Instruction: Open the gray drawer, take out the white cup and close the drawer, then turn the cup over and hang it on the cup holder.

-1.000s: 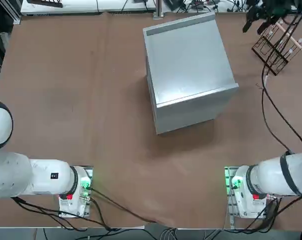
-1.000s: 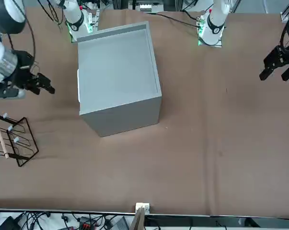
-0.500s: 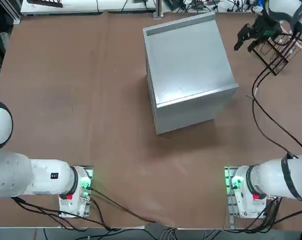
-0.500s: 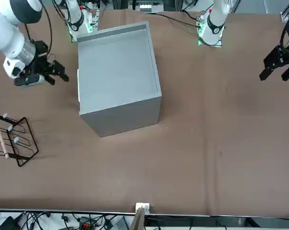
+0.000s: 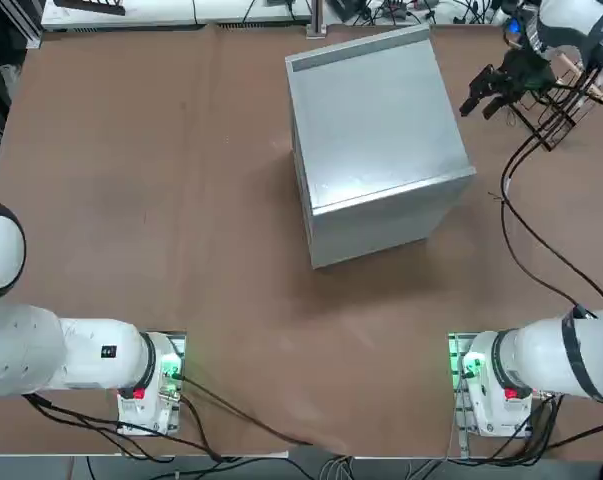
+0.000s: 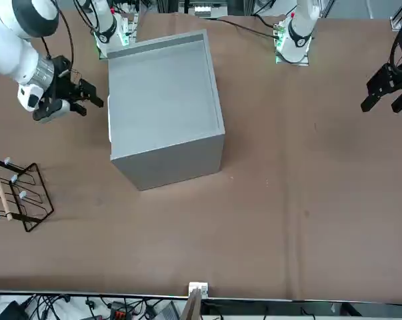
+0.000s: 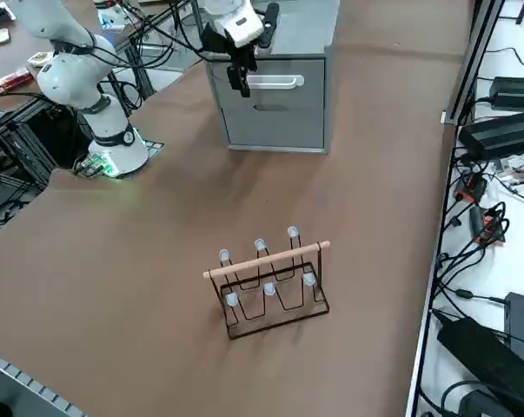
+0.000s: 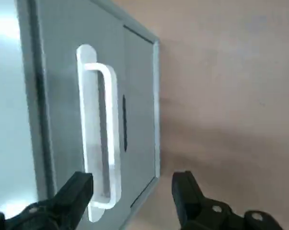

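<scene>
Now the right gripper hovers beside the gray drawer, jaws wide and empty; next I think it must grab the white handle.

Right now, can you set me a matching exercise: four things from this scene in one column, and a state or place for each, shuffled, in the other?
Things:
1. gray drawer
2. cup holder
3. right gripper
4. drawer handle

States or places:
A. open, holding nothing, close to the handle
B. shut, flush in the cabinet
C. bare pegs, no cup on it
D. pale bar on the drawer front, not yet gripped

Pairs: 1-B, 2-C, 3-A, 4-D
</scene>
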Tool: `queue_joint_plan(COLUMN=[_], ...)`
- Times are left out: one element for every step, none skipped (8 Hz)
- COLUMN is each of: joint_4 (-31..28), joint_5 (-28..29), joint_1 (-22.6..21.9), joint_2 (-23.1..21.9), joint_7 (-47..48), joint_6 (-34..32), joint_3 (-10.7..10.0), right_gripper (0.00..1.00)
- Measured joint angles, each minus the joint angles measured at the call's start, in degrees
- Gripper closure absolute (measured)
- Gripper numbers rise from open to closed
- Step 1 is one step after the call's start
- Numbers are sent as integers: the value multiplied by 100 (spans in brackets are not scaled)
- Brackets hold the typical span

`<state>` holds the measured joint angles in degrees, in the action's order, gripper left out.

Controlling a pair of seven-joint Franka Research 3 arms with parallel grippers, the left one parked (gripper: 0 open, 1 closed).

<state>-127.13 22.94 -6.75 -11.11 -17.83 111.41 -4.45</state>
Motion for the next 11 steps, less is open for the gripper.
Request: queue_joint_plan(joint_4=[-25,-41,-45,-47,-48,-48,-48,-47,-40,-29,-26], joint_5=[115,154,165,169,175,235,419,572,618,624,627], joint_1=[8,12,9,0,-6,-12,-16,-17,-20,-34,-57], joint_2=[30,86,179,298,419,533,612,650,673,683,685], joint_7=[-228,-309,-329,-335,-342,-346,-361,-376,-377,-377,-377], joint_6=[4,40,143,282,392,484,524,537,556,575,591], joint_3=[-64,-97,-99,-94,-86,-81,-76,-64,-50,-40,-28], right_gripper=[0,0,0,0,0,0,0,0,0,0,0])
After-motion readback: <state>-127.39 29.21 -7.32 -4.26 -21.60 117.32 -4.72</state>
